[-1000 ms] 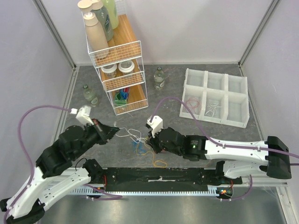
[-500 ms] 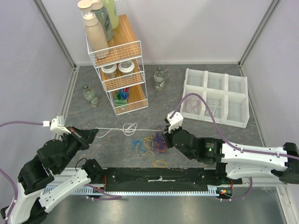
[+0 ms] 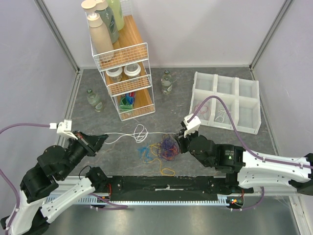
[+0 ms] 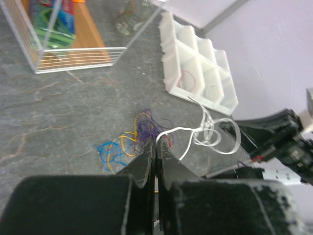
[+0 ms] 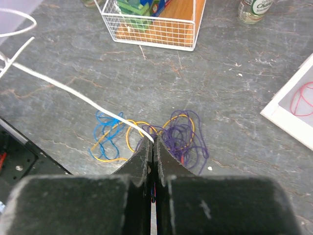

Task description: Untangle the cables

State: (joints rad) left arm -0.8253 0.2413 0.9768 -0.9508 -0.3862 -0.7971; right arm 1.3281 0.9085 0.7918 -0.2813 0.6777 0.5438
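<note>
A thin white cable runs across the grey table between my two grippers, with a few slack loops near its middle. My left gripper is shut on its left end, and the left wrist view shows the strand leaving the closed tips. My right gripper is shut on the other end at its tips. Below the line lies the tangle: purple cable, blue cable and yellow cable.
A white wire rack with bottles and jars stands at the back left, with small glass bottles beside it. A white compartment tray at the back right holds a pink-red cord and a white one.
The grippers, close together a second ago, have drawn apart. The left one has gone left and the right one right, pulling the white cable out of the tangle; it now lies straighter.
</note>
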